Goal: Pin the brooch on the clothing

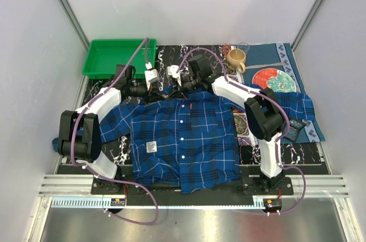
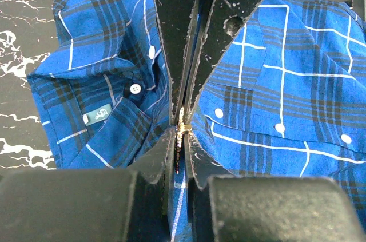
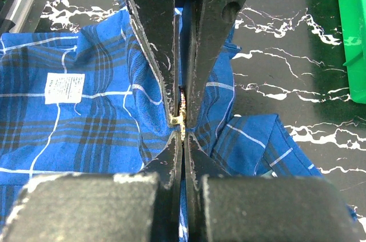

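Note:
The clothing, a blue plaid shirt, lies spread on the dark marbled table, collar at the far side. Both grippers meet tip to tip over the collar. The brooch shows edge-on as a small gold piece between the two pairs of fingertips. My left gripper is shut on it, a narrow gap left between its jaws. My right gripper is shut on the brooch too, a narrow gap left between its jaws. In the top view the left gripper and right gripper hide the brooch.
A green tray sits at the back left. A tan mug and a red and green plate stand on a blue mat at the back right. The shirt's right sleeve drapes over that mat.

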Available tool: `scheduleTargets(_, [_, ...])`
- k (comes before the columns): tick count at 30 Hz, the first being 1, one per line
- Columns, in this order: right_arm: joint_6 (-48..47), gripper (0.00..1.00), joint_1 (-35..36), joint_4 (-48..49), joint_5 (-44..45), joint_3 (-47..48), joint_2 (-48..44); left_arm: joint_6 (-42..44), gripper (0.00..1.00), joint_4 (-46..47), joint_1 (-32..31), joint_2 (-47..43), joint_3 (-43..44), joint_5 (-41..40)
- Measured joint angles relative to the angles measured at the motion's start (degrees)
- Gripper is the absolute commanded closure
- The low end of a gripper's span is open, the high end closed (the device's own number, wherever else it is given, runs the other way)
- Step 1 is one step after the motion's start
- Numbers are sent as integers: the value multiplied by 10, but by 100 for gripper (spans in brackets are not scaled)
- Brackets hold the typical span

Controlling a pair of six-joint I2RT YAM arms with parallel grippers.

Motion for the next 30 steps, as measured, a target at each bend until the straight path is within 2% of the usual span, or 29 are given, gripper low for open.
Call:
scheduleTargets(12, [6,100,2,-12,18,9,0,23,92,-2,-12,-4,0,-29])
scheduleTargets(16, [7,100,2,-13,19,10,0,33,84,-3,-12,-5,0,-32])
scheduleTargets(17, [7,100,3,-13,19,10,0,35,78,-4,-13,-5,0,-33])
scheduleTargets(21, [9,100,6,-13,17,10,-1,42,69,-7,-14,-5,0,-39])
scheduleTargets(30, [-2,100,12,-14,16,10,-11,50,60,-8,-6,-8,0,-36])
